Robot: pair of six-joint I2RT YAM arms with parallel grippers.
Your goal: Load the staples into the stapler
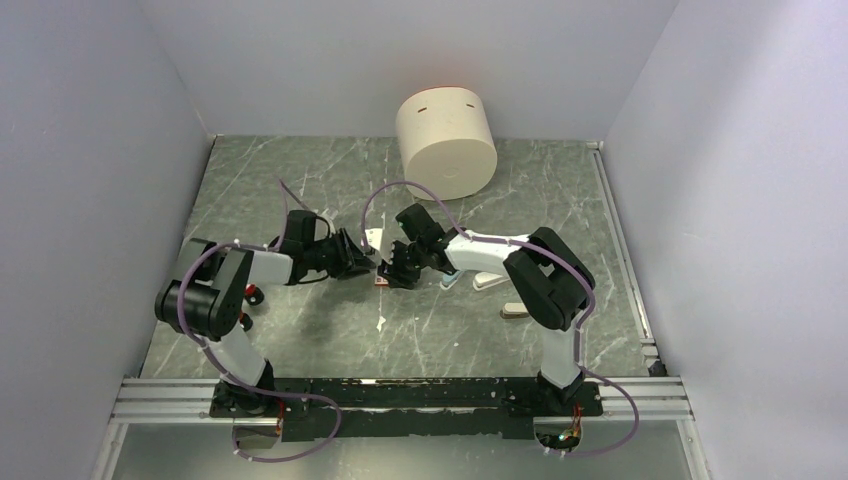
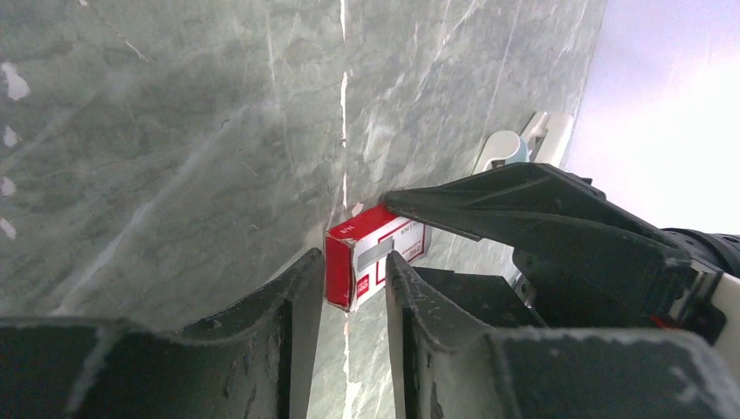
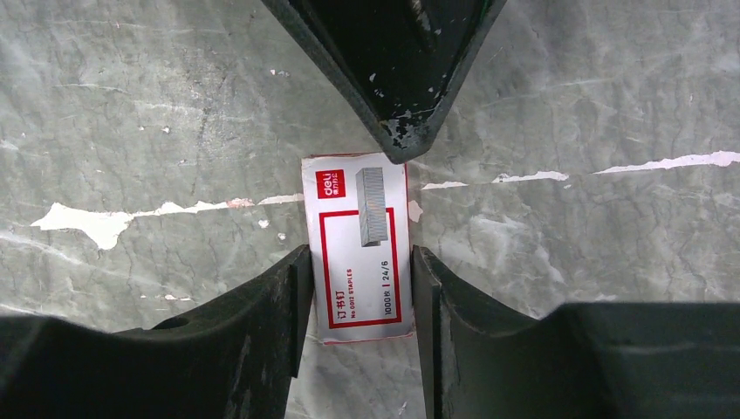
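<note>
The red-and-white staples box (image 3: 359, 249) lies flat on the marble table, its label facing up. My right gripper (image 3: 359, 255) straddles its near half with a finger against each long side. My left gripper (image 2: 353, 258) faces it from the other side. Its fingers are parted, and the box's far end (image 2: 371, 253) sits at their tips. In the top view both grippers (image 1: 368, 264) (image 1: 396, 270) meet over the box (image 1: 383, 280) at mid-table. The white stapler (image 1: 488, 283) lies on the table under my right arm. The loose grey staple block is not in view.
A pale blue piece (image 1: 452, 281) lies beside the stapler and a beige-grey piece (image 1: 514, 311) lies nearer to me. Two red-capped black knobs (image 1: 254, 296) sit by my left arm. A large cream cylinder (image 1: 447, 143) stands at the back. Walls enclose three sides.
</note>
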